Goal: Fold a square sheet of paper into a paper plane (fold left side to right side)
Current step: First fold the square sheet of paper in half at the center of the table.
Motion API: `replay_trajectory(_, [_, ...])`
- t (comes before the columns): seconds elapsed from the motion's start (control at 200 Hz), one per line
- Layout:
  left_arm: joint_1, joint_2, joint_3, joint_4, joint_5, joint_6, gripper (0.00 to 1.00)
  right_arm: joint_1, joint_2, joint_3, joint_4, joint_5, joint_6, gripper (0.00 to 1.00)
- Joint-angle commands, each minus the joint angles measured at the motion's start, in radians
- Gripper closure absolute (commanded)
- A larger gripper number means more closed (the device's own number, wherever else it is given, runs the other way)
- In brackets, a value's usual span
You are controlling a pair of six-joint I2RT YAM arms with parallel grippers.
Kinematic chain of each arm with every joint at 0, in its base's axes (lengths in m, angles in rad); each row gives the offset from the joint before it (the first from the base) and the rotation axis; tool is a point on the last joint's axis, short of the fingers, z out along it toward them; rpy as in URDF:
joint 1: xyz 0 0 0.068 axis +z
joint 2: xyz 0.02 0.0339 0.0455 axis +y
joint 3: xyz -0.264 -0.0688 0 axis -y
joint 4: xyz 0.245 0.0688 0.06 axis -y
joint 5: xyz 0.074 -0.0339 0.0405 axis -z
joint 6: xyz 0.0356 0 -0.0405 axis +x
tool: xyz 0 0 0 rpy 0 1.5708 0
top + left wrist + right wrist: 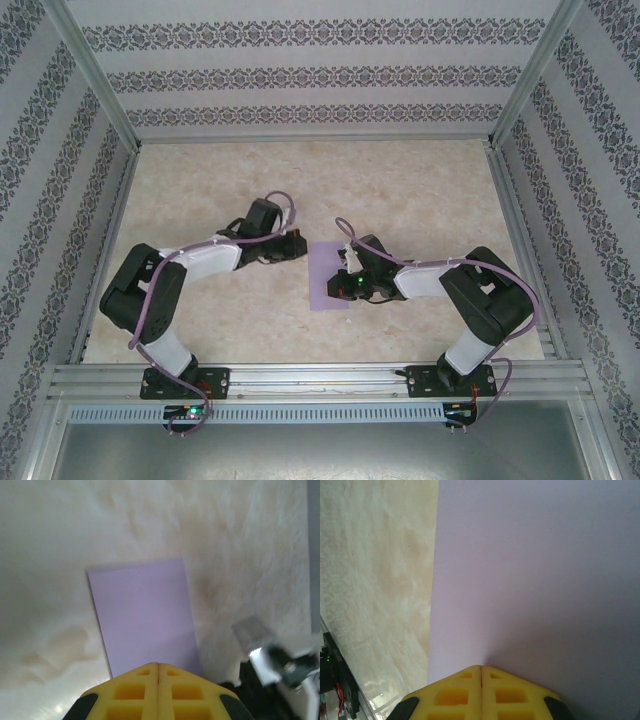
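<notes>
Insp. note, fold not yet begun. The square sheet of paper (325, 287) lies flat on the worktop (420, 190), about mid-width, between the two arms.

L pincer (298, 247): tips pressed together, holding nothing. From its wrist view the sheet (145, 615) spreads directly ahead of the closed tips (158, 666), with the nearest edge at or just under them. Contact can't be confirmed.

R pincer (345, 272): also pressed together and empty. It sits over the sheet's right part, and lilac (535, 580) takes up most of the ground ahead of its tips (481, 669).

Key relation: the visible part of the sheet runs long near-to-far in the overhead view, so the left edge you must carry over lies beside the L pincer — that arm is the nearer one. The R pincer is placed to pin the far half, in my judgement.

You'll need the L pincer spread before any pick-up — thin paper lying flat is likely to slide.
</notes>
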Motion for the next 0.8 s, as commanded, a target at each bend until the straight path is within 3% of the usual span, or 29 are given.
replay_trajectory(0.0, [-0.042, 0.015, -0.011, 0.054, 0.009, -0.049, 1.0, -0.001, 0.057, -0.056, -0.161, 0.068, 0.008, 1.0])
replay_trajectory(0.32, [-0.082, 0.158, 0.033, 0.087, 0.018, -0.061, 1.0, 0.001, 0.058, -0.057, -0.161, 0.067, 0.005, 1.0])
replay_trajectory(0.69, [-0.085, 0.159, -0.035, 0.082, -0.037, -0.066, 1.0, -0.001, -0.006, -0.012, -0.147, -0.001, 0.023, 1.0])
replay_trajectory(0.794, [-0.09, 0.15, -0.056, 0.081, -0.051, -0.066, 1.0, -0.011, -0.069, 0.013, -0.146, -0.025, 0.039, 0.92])
